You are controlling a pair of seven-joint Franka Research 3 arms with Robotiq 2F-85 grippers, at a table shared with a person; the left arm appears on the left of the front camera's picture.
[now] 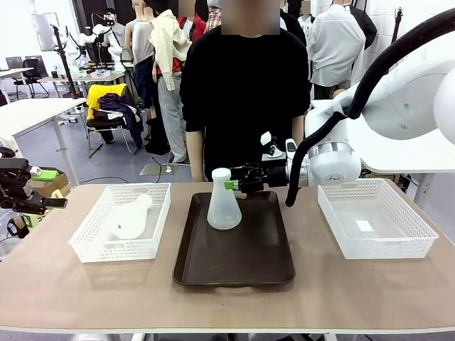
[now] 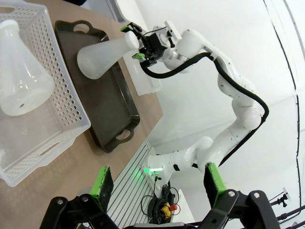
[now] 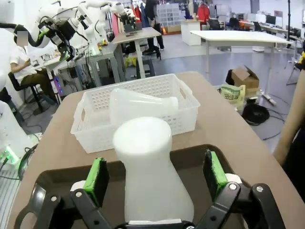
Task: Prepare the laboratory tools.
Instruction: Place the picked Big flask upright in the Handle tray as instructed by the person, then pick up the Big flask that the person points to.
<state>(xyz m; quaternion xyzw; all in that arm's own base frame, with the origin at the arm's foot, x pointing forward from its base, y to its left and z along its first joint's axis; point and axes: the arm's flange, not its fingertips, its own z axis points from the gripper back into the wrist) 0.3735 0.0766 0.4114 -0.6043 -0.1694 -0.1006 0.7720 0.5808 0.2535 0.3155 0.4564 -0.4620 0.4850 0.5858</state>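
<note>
One translucent white flask (image 1: 224, 204) stands upright on the dark brown tray (image 1: 234, 263). My right gripper (image 1: 232, 185) is at its neck, open. In the right wrist view the green pads (image 3: 96, 179) stand wide on either side of the flask (image 3: 147, 176) with gaps on both sides. The second flask (image 1: 133, 217) lies on its side in the left white basket (image 1: 92, 245). My left gripper (image 1: 53, 188) hangs off the table's left edge. In the left wrist view this gripper (image 2: 157, 183) is open and empty, with the lying flask (image 2: 21, 71) and the tray flask (image 2: 102, 57) beyond it.
An empty white mesh basket (image 1: 377, 220) sits at the table's right. A person in black (image 1: 242, 92) stands at the far edge behind the tray. Bare tabletop (image 1: 227, 305) runs along the near edge.
</note>
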